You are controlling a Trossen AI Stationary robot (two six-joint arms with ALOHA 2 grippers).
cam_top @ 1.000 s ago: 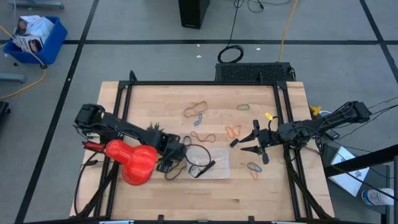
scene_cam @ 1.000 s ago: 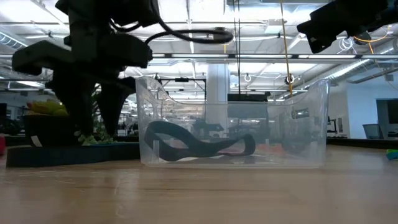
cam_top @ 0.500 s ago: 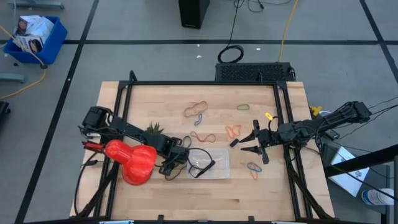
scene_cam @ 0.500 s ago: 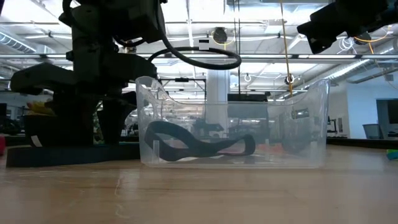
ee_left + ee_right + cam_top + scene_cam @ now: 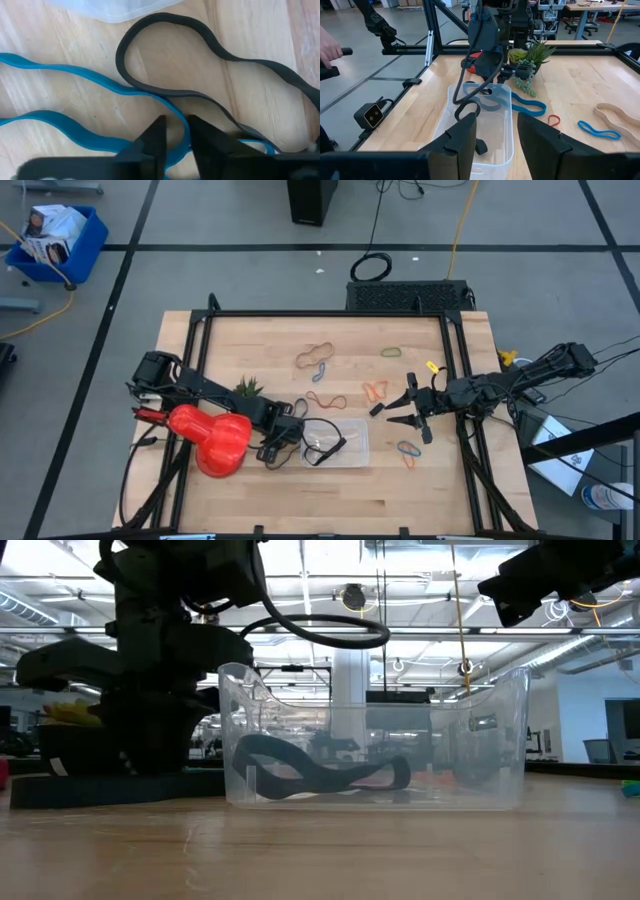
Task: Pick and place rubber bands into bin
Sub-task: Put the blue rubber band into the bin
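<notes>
The left gripper [image 5: 272, 446] sits low on the wooden counter [image 5: 250, 350], just beside the left end of the small clear plastic bin [image 5: 355, 442]. In its wrist view the two dark fingers [image 5: 155, 142] stand nearly closed, a narrow slit between them, pressed down over a wide blue rubber band [image 5: 65, 120] that lies flat on the wood; the blue strip runs right through the slit, though whether it is truly pinched cannot be told. A large black rubber band [image 5: 165, 55] loops across the wood just beyond the fingertips, crossing the blue one, and a corner of the bin shows past it.

Inside the bin, a thick black rubber band [image 5: 320, 772] already rests curled on the floor of the tray. A thin black loop [image 5: 320, 632] arches above the bin's left wall beside the left arm.

The right gripper [image 5: 410, 412] hovers above the counter to the right of the bin, well apart from it, its fingers [image 5: 462, 137] partly open and holding nothing. Loose bands lie scattered on the counter: tan and blue ones [image 5: 318, 360] toward the far edge, an orange one [image 5: 376, 391] near the right gripper, and a blue and orange pair [image 5: 407, 450] just below it. A red bulbous object [image 5: 212, 438] stands beside the left arm, with a small green plant [image 5: 248, 387] beside it.
</notes>
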